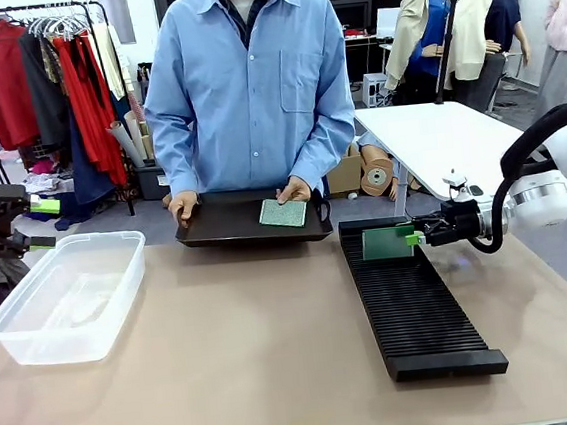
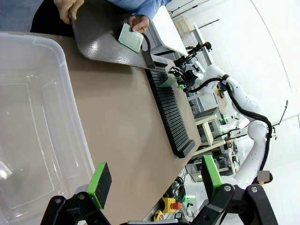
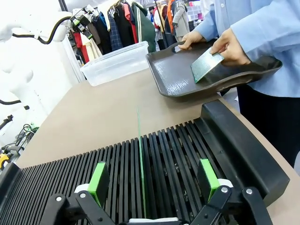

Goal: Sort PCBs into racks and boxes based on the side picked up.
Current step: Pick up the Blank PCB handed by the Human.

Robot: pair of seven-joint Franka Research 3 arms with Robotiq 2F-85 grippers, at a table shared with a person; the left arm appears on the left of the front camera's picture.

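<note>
We see a thin green PCB (image 1: 387,244) upright in the rack (image 1: 413,305), 9 o'clock of right gripper (image 1: 417,239), jaws released; left gripper (image 2: 154,171) likewise

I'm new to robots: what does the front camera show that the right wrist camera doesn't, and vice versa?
Front view: the PCB face-on, a green rectangle upright at the far end of the rack, whose full length shows. Right wrist view: that PCB edge-on, a thin green line in a slot between the open fingers of the right gripper, touching neither pad. Shared: the person's hand on a second PCB in the black tray, and the clear tub.
</note>
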